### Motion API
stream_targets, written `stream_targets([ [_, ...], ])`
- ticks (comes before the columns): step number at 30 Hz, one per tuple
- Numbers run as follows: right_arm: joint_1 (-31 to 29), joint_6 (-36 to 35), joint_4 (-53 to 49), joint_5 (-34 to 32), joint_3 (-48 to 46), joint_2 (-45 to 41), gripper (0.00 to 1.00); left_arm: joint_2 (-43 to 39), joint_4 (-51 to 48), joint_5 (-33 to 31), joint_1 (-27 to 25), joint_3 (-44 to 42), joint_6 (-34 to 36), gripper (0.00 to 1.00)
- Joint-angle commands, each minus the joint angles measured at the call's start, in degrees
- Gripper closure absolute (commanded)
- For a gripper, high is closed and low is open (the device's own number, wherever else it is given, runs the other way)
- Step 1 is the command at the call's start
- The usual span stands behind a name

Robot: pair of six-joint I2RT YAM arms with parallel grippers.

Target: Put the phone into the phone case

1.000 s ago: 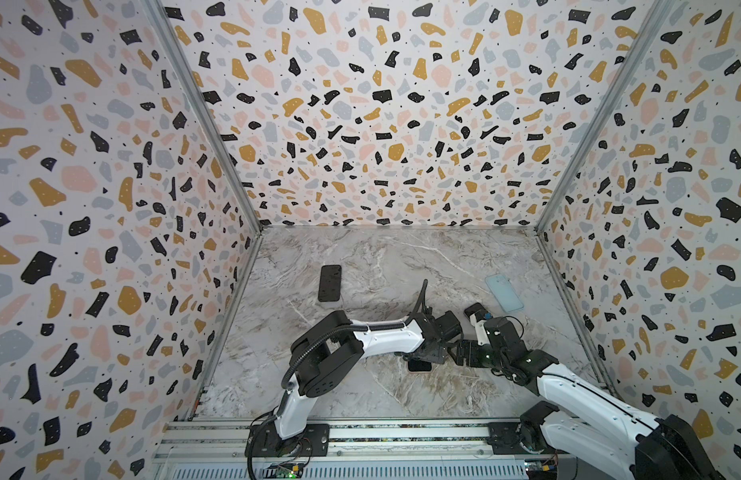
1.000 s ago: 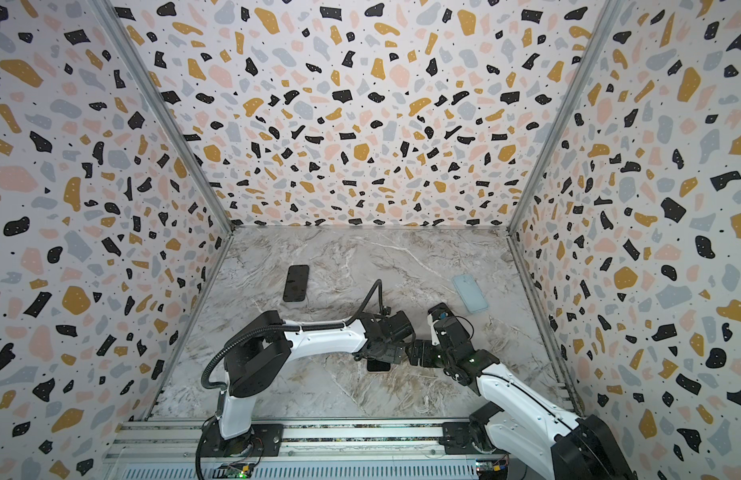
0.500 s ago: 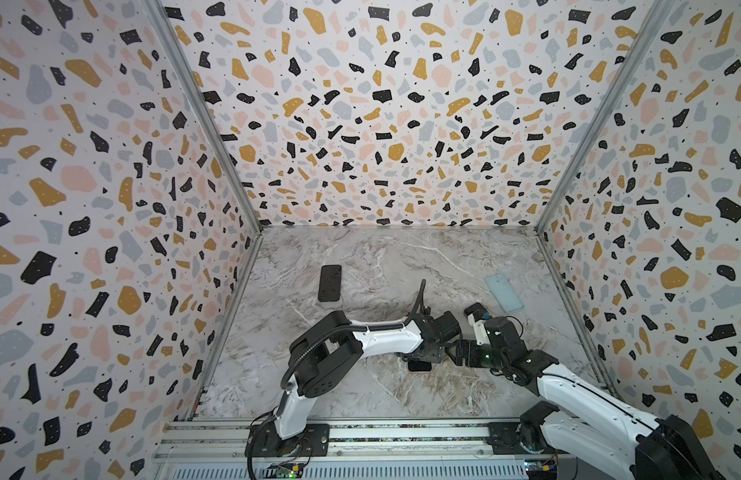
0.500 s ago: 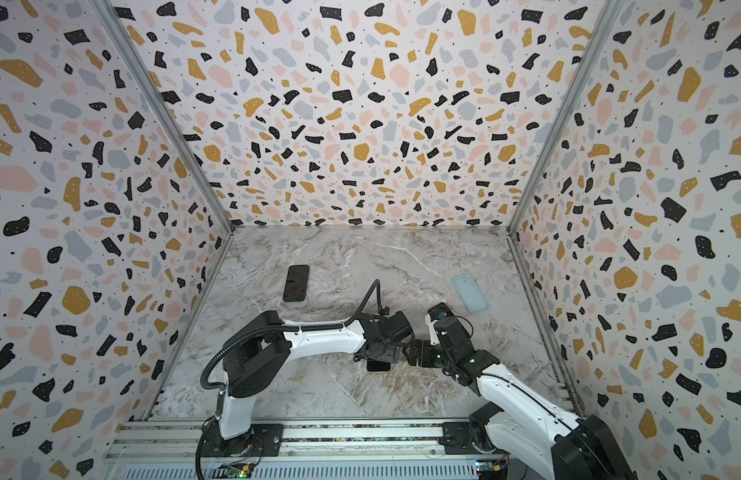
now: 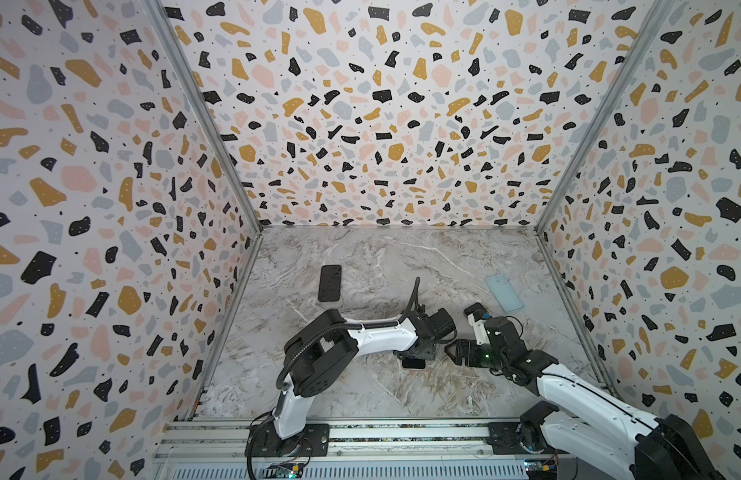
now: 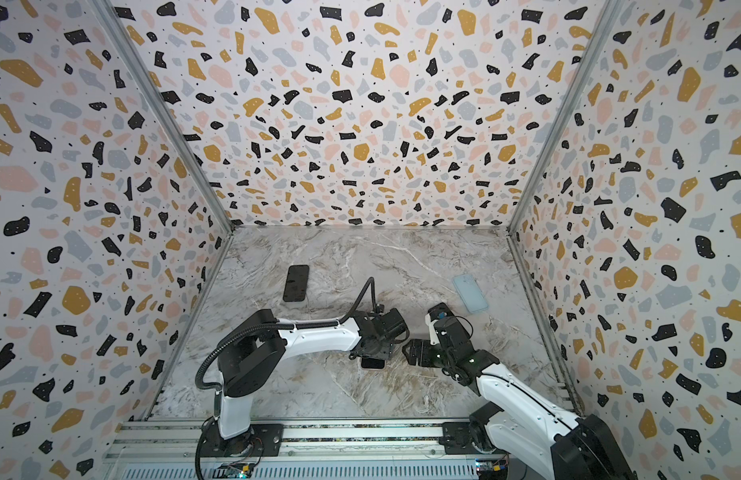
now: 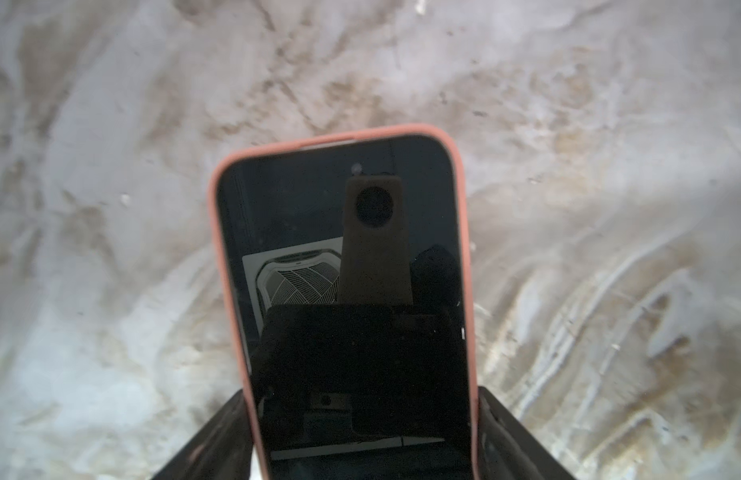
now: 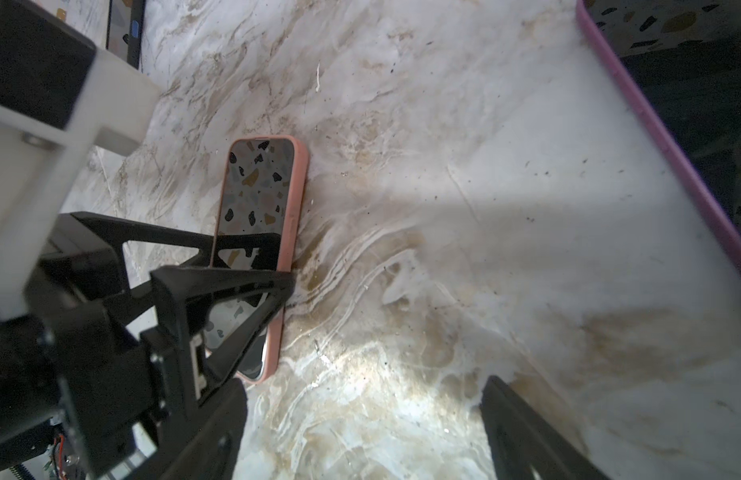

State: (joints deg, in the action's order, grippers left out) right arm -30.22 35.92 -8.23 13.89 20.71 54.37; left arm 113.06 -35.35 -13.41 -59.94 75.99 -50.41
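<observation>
Marbled tabletop [image 7: 111, 124], glossy black-screened phone [image 7: 302, 208] flat in salmon-pink case [image 8: 293, 199].

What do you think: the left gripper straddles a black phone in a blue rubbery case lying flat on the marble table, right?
Not quite. The rubbery case is salmon pink, not blue; the left wrist view shows it. Otherwise yes: the left gripper straddles the black phone, flat on the marble table.

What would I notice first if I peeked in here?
Probably the speckled walls all around. At the front middle, the left gripper straddles a pink-cased phone lying flat on the marble table, with the right gripper open beside it. A black phone lies farther back on the left.
</observation>
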Motion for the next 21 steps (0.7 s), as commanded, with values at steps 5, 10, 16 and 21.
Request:
stream_targets([
  [5,0.2,0.4,1.1,1.0,0.2,0.9,0.12,-4.0,-3.4,-3.4,4.7,0.7,7.6,0.27],
  [10,0.2,0.1,1.8,0.7,0.8,1.5,0.12,-4.1,-6.2,-5.7,10.2,3.0,13.4,0.27],
  [16,0.2,0.8,3.7,2.3,1.7,3.5,0.14,-0.6,-5.2,-4.1,18.7,8.0,21.5,0.3],
  [21,0.1,1.1,4.4,2.8,2.3,4.1,0.15,6.4,-5.5,-2.1,25.1,16.1,26.6,0.32],
])
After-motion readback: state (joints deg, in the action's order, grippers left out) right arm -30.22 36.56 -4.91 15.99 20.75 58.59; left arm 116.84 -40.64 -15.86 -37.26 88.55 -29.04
